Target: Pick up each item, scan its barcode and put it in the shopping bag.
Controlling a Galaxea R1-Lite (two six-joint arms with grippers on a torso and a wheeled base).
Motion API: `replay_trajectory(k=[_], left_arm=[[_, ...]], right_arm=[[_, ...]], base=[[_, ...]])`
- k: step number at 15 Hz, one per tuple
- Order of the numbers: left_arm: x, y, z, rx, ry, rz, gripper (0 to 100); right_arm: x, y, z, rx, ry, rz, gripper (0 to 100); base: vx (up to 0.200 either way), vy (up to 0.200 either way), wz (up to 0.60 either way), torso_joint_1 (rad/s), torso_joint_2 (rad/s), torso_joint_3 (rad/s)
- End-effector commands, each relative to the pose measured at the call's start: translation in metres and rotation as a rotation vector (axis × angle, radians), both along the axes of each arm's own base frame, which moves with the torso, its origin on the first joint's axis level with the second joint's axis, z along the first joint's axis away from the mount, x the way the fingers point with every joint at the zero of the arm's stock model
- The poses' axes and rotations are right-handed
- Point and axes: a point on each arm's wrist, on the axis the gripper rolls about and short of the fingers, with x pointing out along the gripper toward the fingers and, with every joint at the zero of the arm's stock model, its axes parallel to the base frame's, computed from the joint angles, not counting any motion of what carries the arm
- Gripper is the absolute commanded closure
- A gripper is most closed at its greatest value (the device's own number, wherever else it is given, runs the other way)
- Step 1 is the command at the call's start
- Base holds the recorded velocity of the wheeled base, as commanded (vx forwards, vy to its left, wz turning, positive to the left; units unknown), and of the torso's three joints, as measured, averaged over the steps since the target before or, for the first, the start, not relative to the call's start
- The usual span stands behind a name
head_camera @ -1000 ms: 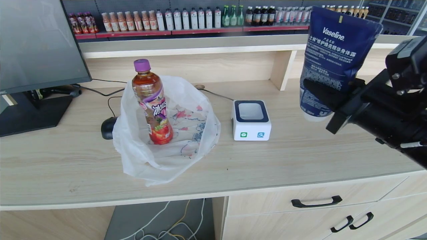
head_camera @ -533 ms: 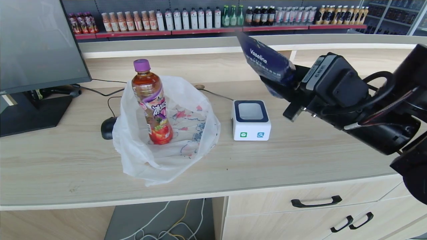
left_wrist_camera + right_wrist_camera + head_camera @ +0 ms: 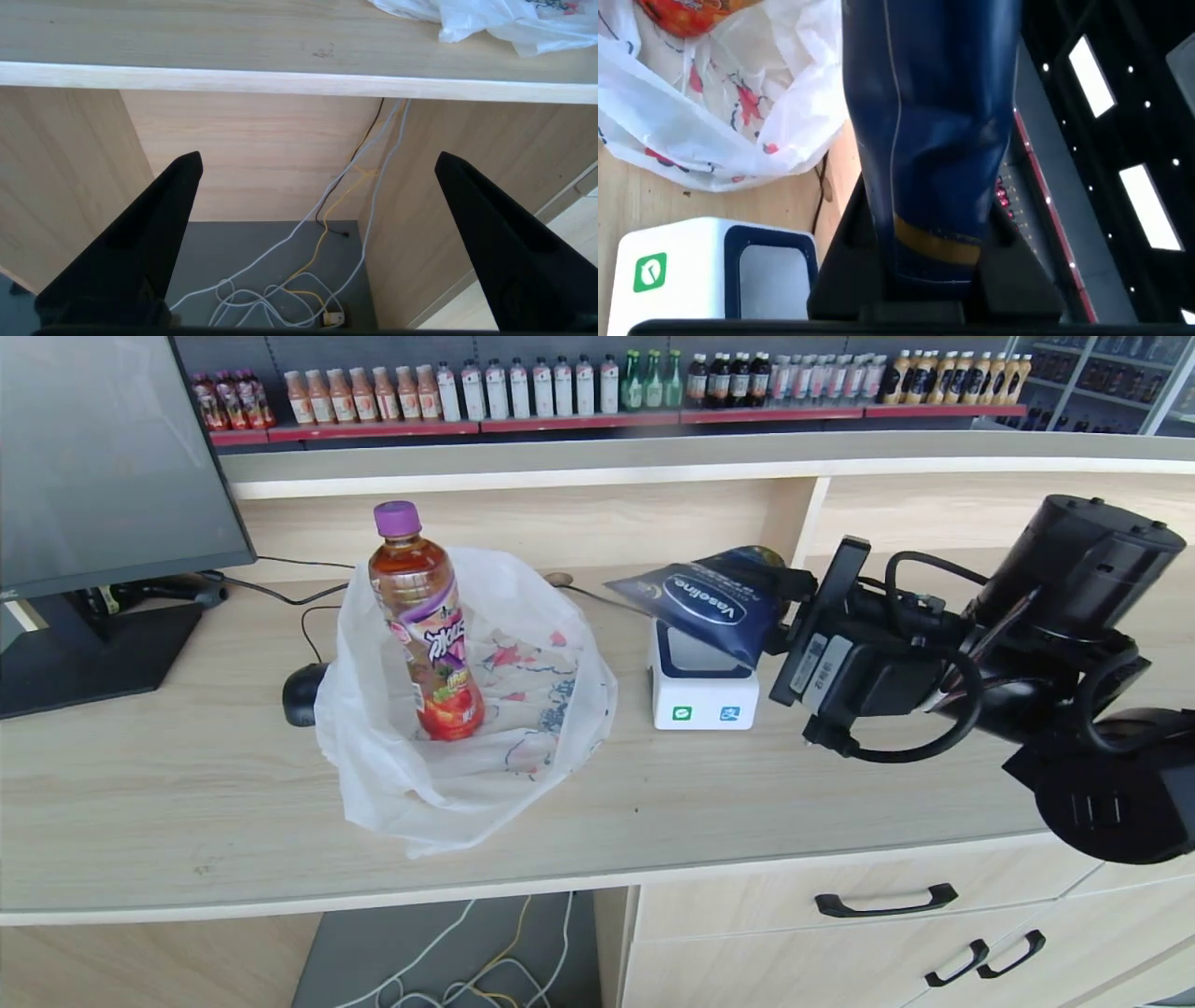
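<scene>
Dark blue pouch point(image 3: 714, 602) is clamped in the right gripper point(image 3: 792, 590), fingers closed on one end, pouch tipped near flat with its free end pointing toward the left edge of the worktop point(image 3: 840, 775). We see it hanging over the white scanner point(image 3: 702, 698), covering the back part of the scanner's dark window; whether it touches we can't tell. Scanner sits mid worktop, about halfway between back and front edges. Just beside it, toward the left edge, the white shopping bag point(image 3: 551, 709) lies open with a tea bottle point(image 3: 425, 625) standing upright inside, purple cap on. Black mouse point(image 3: 301, 693) sits just beside the bag on its left-edge side; monitor point(image 3: 103, 457) stands at the back left corner. Left gripper point(image 3: 318, 168) hangs below the worktop's front edge, fingers spread wide, nothing between them, cables point(image 3: 271, 303) on the floor under it. We note rows of bottles on the red shelf point(image 3: 560, 425) behind the worktop's back edge.
</scene>
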Motion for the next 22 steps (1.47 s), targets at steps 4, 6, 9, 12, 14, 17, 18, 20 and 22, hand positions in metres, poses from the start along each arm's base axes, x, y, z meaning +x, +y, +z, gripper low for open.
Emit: replay_trajectory(k=[4,6,9,12,14,17,18,20,22], left_arm=[[0.0,0.0,0.0,0.0,0.0,0.0,0],[0.0,0.0,0.0,0.0,0.0,0.0,0],[0.0,0.0,0.0,0.0,0.0,0.0,0],[0.0,0.0,0.0,0.0,0.0,0.0,0],[0.0,0.0,0.0,0.0,0.001,0.002,0],[0.0,0.0,0.0,0.0,0.0,0.0,0],[0.0,0.0,0.0,0.0,0.0,0.0,0],[0.0,0.0,0.0,0.0,0.0,0.0,0],[0.0,0.0,0.0,0.0,0.001,0.0,0]], right_arm=[[0.009,0.002,-0.015,-0.072,-0.041,0.012,100],[0.012,0.005,-0.031,-0.131,-0.061,0.039,100],[0.015,0.006,-0.048,-0.182,-0.064,0.042,100],[0.016,0.007,-0.047,-0.192,-0.088,0.039,100],[0.016,0.007,-0.047,-0.198,-0.097,0.037,100],[0.017,0.007,-0.048,-0.201,-0.103,0.035,100],[0.017,0.007,-0.048,-0.203,-0.101,0.035,100],[0.017,0.008,-0.048,-0.204,-0.104,0.036,100],[0.016,0.007,-0.047,-0.202,-0.105,0.036,100]], base=[[0.0,0.0,0.0,0.0,0.0,0.0],[0.0,0.0,0.0,0.0,0.0,0.0],[0.0,0.0,0.0,0.0,0.0,0.0],[0.0,0.0,0.0,0.0,0.0,0.0],[0.0,0.0,0.0,0.0,0.0,0.0],[0.0,0.0,0.0,0.0,0.0,0.0],[0.0,0.0,0.0,0.0,0.0,0.0],[0.0,0.0,0.0,0.0,0.0,0.0],[0.0,0.0,0.0,0.0,0.0,0.0]])
